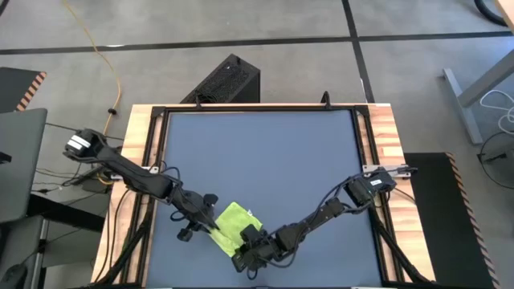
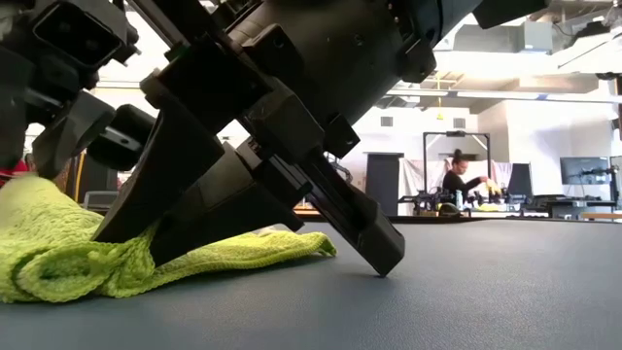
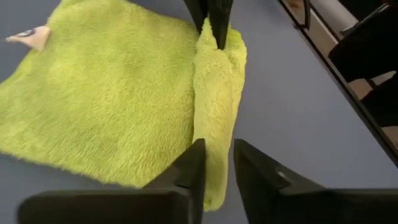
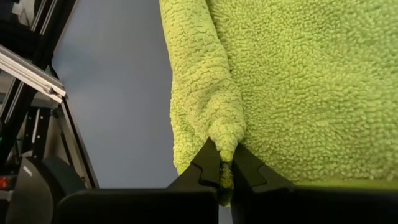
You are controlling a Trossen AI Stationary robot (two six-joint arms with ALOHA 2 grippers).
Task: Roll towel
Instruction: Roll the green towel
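Note:
The lime-green towel lies flat on the dark blue-grey mat near the table's near edge, a little left of centre. Its near edge is folded up into a narrow ridge. My left gripper is at the left end of that ridge and is shut on it. My right gripper is at the ridge's right end and is shut on it. It also shows in the left wrist view. A small label sits about midway along the far-right edge of the towel. My left gripper has the left end of the folded ridge between its two fingers, which lie low and point along the ridge. The ridge and the towel lie on the mat, slack. My right gripper pinches the ridge's right end between its two fingertips, a fold of several layers. The fingers come in low, slanting down from the table's right and near side. The rest of the towel lies flat on the mat.
The mat stretches bare to the far, left and right of the towel. The wooden table border with its black rails frames the mat. A black box stands on the floor beyond the far edge. A person is far off in the room.

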